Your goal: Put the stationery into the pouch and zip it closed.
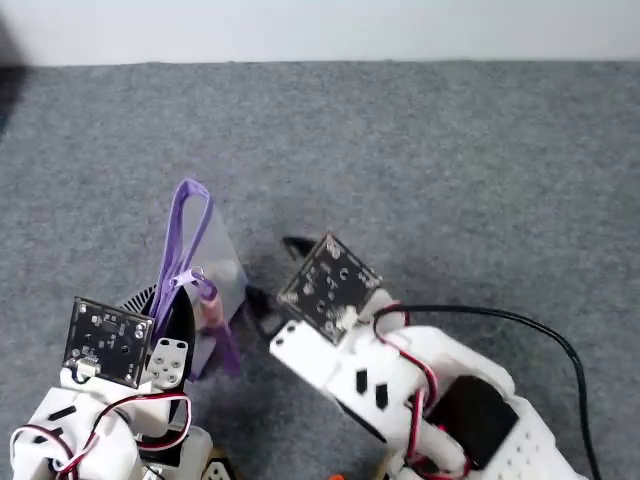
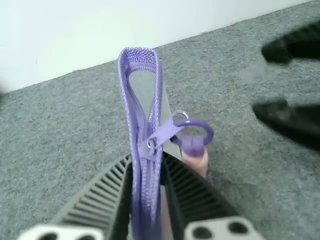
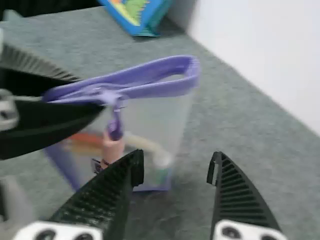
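A clear pouch (image 1: 215, 275) with a purple zipper band (image 1: 186, 215) hangs from my left gripper above the grey surface. My left gripper (image 1: 180, 300) is shut on the near end of that band (image 2: 145, 200). The zipper slider (image 2: 150, 143) sits just past its fingers, with a purple pull tab (image 2: 195, 136) hanging to one side. Beyond the slider the mouth (image 2: 142, 80) gapes. Orange and pale stationery (image 3: 85, 141) shows through the wall of the pouch (image 3: 155, 120). My right gripper (image 3: 175, 170) is open beside the pouch, apart from it, with nothing between its fingers (image 1: 272, 270).
Grey carpet (image 1: 450, 150) covers the table up to a white wall at the back. A colourful box (image 3: 135, 12) lies beyond the pouch in the right wrist view. A black cable (image 1: 520, 325) trails from the right arm.
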Motion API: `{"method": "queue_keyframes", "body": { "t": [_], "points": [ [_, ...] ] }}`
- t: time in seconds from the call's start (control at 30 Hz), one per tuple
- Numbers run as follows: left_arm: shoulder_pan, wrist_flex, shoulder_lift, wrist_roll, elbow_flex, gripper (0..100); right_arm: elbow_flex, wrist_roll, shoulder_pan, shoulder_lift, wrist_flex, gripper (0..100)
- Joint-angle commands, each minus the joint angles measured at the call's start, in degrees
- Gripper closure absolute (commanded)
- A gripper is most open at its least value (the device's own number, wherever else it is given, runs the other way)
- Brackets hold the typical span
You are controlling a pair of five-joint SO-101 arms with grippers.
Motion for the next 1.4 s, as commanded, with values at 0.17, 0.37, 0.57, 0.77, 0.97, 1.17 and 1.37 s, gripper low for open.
{"method": "queue_keyframes", "body": {
  "t": [0.17, 0.37, 0.57, 0.77, 0.97, 1.17, 1.37],
  "points": [
    [0.1, 0.1, 0.0, -0.8, -2.6, 99, -1.1, -2.5, -8.1, -1.9, 4.0, 81.2],
    [-0.2, 0.1, 0.0, -0.8, -2.6, 99, -0.9, -4.5, -10.4, 1.6, 0.8, 81.2],
    [-0.2, 0.1, 0.0, -0.8, -2.8, 99, -0.9, -4.7, -10.2, 9.4, -6.2, 81.2],
    [-0.3, 0.1, 0.0, -0.8, -2.9, 99, -0.9, -4.6, -6.2, 14.7, -10.9, 82.8],
    [-0.3, 0.1, 0.0, -0.6, -2.8, 99, -0.9, -4.4, -1.8, 15.3, -13.5, 97.7],
    [-0.2, 0.2, 0.0, -0.8, -2.9, 99, 0.4, -0.2, 1.5, 15.6, -14.9, 99.1],
    [0.0, 0.2, 0.0, -0.7, -2.9, 99, 1.7, 3.7, 9.2, 17.5, -20.3, 99.1]
  ]
}}
